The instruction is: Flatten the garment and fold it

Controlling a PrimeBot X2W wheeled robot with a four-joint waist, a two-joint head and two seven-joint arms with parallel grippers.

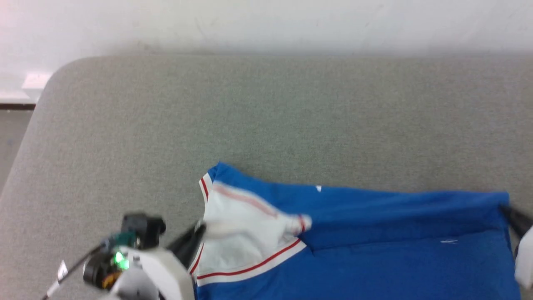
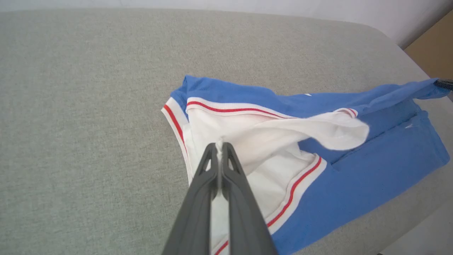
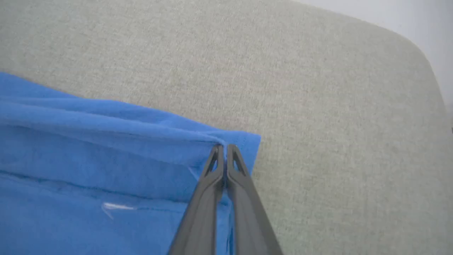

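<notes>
Grey soft surface (image 1: 266, 116) is seen below a pale wall (image 1: 266, 21). At the left, the left jaws are pressed shut on the white sleeve end (image 2: 247, 141) of the blue garment (image 1: 374, 250). The garment is spread along the near side of the surface, from the middle to the right. At the right, the right jaws are pressed shut on its blue corner (image 3: 244, 141).

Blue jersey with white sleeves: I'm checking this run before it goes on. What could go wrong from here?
The left tool pinches only a thin fold of white sleeve on the bright blue soft jersey; a pull may slip it free. That sleeve lies bunched over the blue body, so folding now could trap creases. Likewise the right tool on its corner.
</notes>
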